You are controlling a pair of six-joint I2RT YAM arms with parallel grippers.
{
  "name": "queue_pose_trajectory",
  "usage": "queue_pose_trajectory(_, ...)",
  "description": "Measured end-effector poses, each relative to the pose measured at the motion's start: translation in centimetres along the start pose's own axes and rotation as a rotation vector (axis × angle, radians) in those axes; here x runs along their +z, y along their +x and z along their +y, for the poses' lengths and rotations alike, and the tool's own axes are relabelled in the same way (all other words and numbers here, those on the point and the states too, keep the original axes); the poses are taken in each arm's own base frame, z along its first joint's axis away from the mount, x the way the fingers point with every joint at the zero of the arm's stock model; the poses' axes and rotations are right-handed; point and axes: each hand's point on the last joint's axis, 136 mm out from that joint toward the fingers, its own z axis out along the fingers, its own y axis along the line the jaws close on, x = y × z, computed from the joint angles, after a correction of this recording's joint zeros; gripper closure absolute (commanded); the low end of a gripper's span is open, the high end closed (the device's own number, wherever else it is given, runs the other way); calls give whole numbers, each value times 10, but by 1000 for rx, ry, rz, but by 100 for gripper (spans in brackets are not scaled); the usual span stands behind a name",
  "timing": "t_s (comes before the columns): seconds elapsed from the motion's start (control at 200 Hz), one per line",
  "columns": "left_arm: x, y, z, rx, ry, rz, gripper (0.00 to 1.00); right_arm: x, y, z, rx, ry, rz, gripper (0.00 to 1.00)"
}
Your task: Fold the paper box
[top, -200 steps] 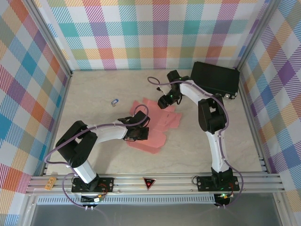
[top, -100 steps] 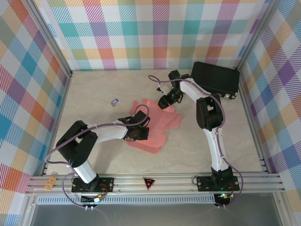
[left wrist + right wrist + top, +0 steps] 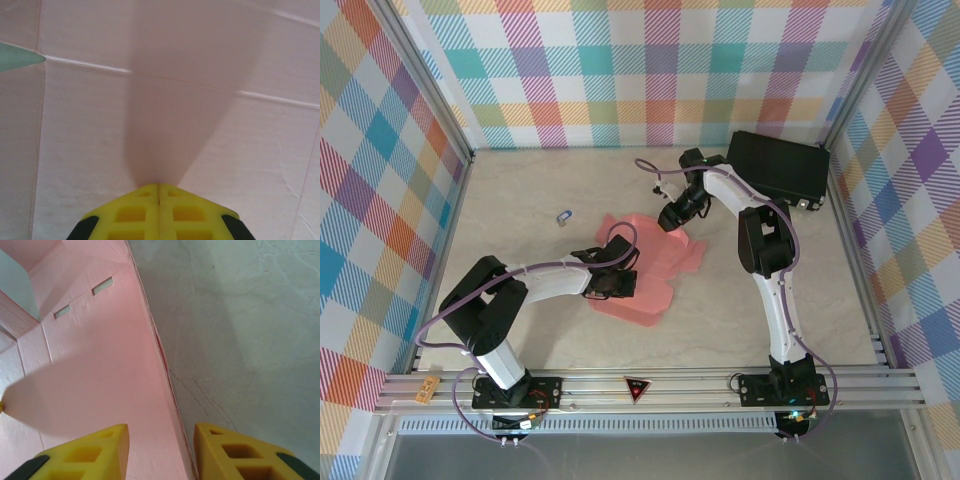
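Observation:
The paper box point(image 3: 660, 262) is a salmon-pink creased sheet lying mostly flat at the table's middle. My left gripper point(image 3: 620, 283) rests on its left part; in the left wrist view its yellow jaws point(image 3: 159, 186) are shut, tips touching the pink card point(image 3: 175, 100), with nothing between them. My right gripper point(image 3: 672, 218) is at the sheet's far edge. In the right wrist view it point(image 3: 160, 426) stands open, straddling the raised edge of a pink flap point(image 3: 100, 365) with two slots, one finger point(image 3: 100, 452) over the card, the other over bare table point(image 3: 250, 340).
A large black hard case point(image 3: 778, 168) stands at the back right, just behind the right arm. A tiny blue object point(image 3: 562, 216) lies left of the sheet. Metal rails and checked walls enclose the table.
The right gripper's jaws have narrowed around the flap's edge, and its wrist has shifted slightly. The left gripper has stayed shut and still on the sheet.

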Motion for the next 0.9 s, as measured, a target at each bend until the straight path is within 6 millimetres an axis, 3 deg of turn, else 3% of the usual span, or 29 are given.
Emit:
queue_pose_trajectory(0.295, 0, 0, 0, 0, 0, 0, 100, 1, 0, -5, -30, 48, 15, 86)
queue_pose_trajectory(0.465, 1, -4, -1, 0, -5, -6, 100, -6, -4, -4, -79, 104, -7, 90)
queue_pose_trajectory(0.6, 3, -10, -5, 0, -5, -11, 100, -23, -5, 0, -145, 177, -44, 91)
queue_pose_trajectory(0.9, -3, -17, -8, -9, -1, -30, 70, -54, -10, 4, -322, 356, -116, 95)
